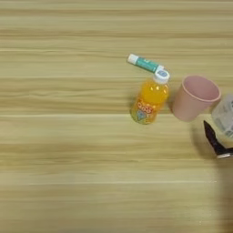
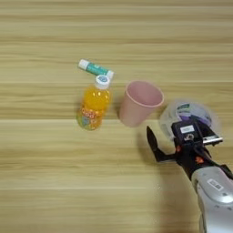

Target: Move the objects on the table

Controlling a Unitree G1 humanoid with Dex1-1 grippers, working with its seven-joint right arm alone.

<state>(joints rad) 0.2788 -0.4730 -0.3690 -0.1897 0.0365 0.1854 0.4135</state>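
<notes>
A small orange-juice bottle (image 2: pixel 94 107) with a white cap stands upright on the wooden table (image 2: pixel 54 173). Right of it a pink cup (image 2: pixel 139 103) stands upright with its mouth up. A clear tape roll (image 2: pixel 191 111) lies flat, right of the cup. My right gripper (image 2: pixel 182 135) is open at the roll's near edge, its body covering part of the roll. The left black finger (image 2: pixel 153 143) stands just left of the roll and below the cup, touching neither. In the left eye view that finger (image 1: pixel 211 136) and a piece of the tape roll (image 1: pixel 225 116) show.
A small green-and-white tube (image 2: pixel 95 69) lies just beyond the bottle's cap. My silver forearm (image 2: pixel 216 195) comes in from the bottom right corner.
</notes>
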